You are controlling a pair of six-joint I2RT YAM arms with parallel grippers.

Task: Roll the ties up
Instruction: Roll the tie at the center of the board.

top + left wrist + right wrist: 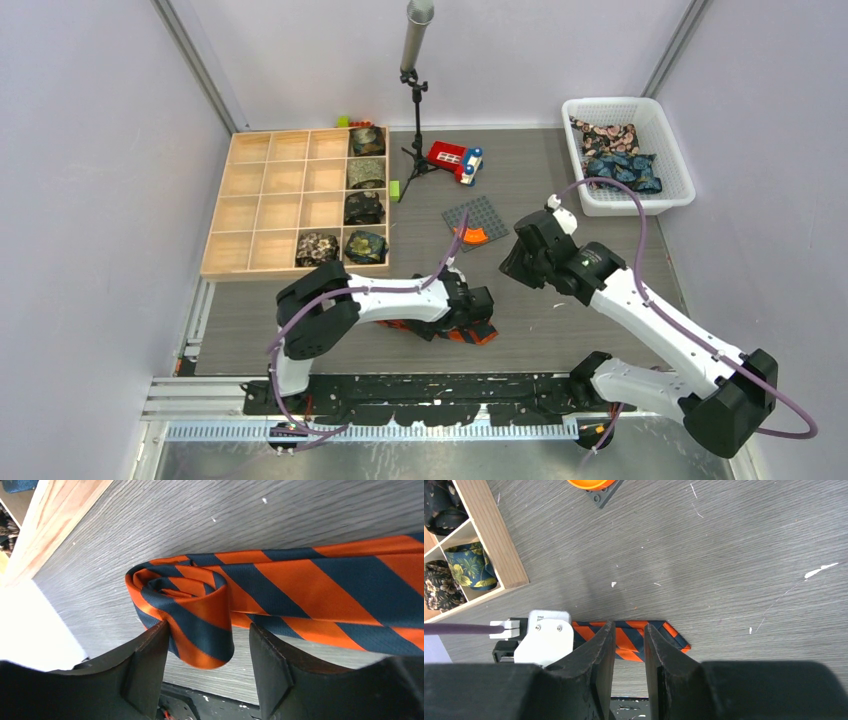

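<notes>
The left gripper (209,630) stands spread around the rolled end of an orange-and-dark-blue diagonally striped fabric tie (300,585). One finger (145,665) touches the roll and the other stands just clear. The unrolled length lies flat on the grey wood-grain table (150,530), near its front edge. The right gripper (629,630) hangs over the table near the tie's pointed end, its jaws a narrow gap apart and holding nothing.

From above, the left arm (390,298) hides most of the tie. Beyond it are:
- a grey studded plate (485,212) with an orange piece (474,237)
- a red toy car (455,160)
- a black stand (415,130)
- a wooden compartment tray (255,200) holding five dark printed rolled ties (366,175)
- a white plastic basket (640,205) of loose dark ties (615,150)

The print on the white wrist camera housing (546,640) is too small to read.
</notes>
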